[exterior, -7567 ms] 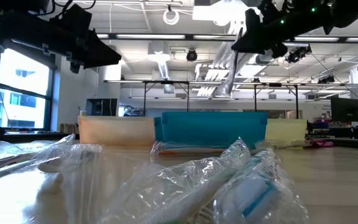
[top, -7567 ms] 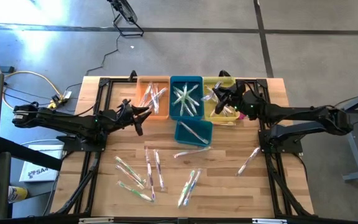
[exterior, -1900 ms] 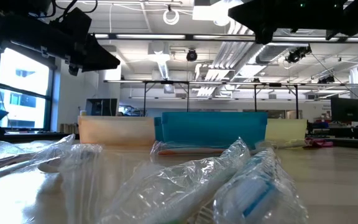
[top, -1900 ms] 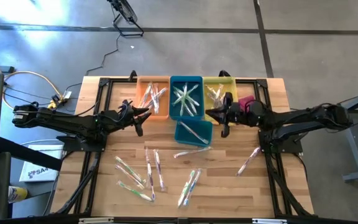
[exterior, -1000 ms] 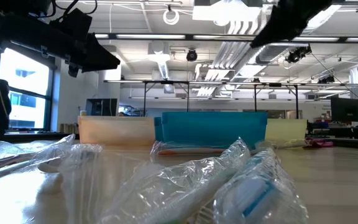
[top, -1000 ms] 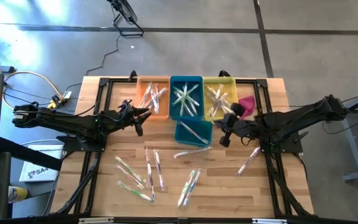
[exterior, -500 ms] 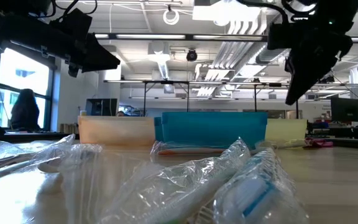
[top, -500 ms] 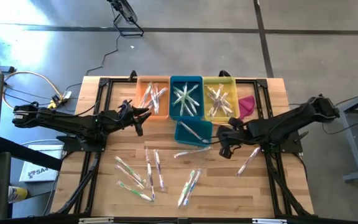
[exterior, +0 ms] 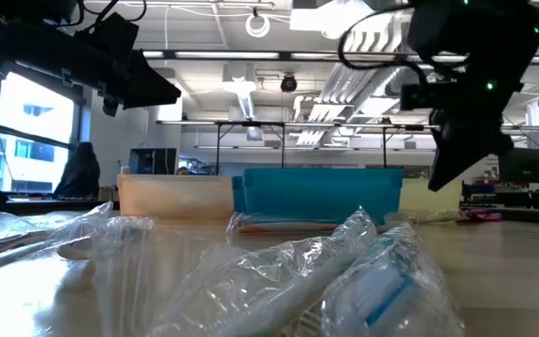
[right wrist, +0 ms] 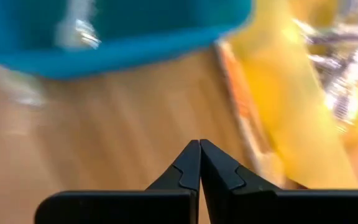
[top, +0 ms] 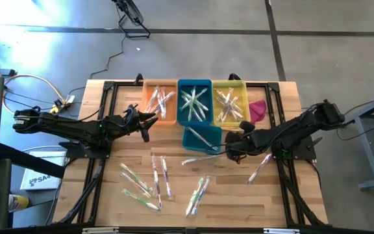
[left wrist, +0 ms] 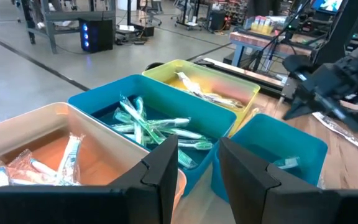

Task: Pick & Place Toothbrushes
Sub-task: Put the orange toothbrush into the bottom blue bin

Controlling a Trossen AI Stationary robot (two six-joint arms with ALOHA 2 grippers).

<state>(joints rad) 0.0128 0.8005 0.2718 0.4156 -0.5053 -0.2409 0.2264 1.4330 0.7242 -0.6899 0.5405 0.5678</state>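
Loose toothbrushes [top: 163, 180] on front half of wooden table [top: 239, 188], long axes mostly front-to-back, some slanted; more piled criss-cross in orange bin [top: 160, 102], blue bin [top: 194, 101], yellow bin [top: 228, 104]. Small blue bin [top: 202, 138] holds one, diagonal. Low view: wrappers block foreground, brush detail unclear. Right gripper [top: 229, 151] fingers pressed together, empty, beside small blue bin. Left gripper [top: 149, 121] half-parted, empty, near orange bin. Pink cloth [top: 257, 110] beside yellow bin.

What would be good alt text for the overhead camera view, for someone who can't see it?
Seen from above, the right gripper, shut and empty, hangs beside a small blue bin, while the left gripper waits, part open, by an orange bin. Wrapped toothbrushes lie loose on the wooden table.
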